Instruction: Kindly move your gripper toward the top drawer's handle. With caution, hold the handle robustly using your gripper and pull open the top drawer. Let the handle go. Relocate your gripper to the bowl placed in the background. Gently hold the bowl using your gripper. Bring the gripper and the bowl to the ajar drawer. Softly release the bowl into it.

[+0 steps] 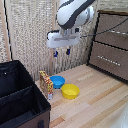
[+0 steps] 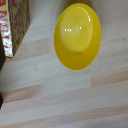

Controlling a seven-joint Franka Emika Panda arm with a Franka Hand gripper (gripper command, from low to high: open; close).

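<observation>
Arm raised over the wooden floor, claw empty, fingers apart.

Exterior view, left to right: black fabric box (image 1: 20, 95) at the left edge; patterned carton (image 1: 46, 84) upright just beside it; blue bowl (image 1: 57, 81) on the floor (image 1: 95, 100) next to the carton, touching or nearly touching the yellow bowl (image 1: 70, 91). Gripper (image 1: 62, 52) hangs well above the blue bowl, holding nothing. Dresser at the right: top drawer (image 1: 114, 32) appears closed, its handle (image 1: 119, 32) untouched. Wrist view shows yellow bowl (image 2: 77, 36) and carton (image 2: 15, 25) only.
</observation>
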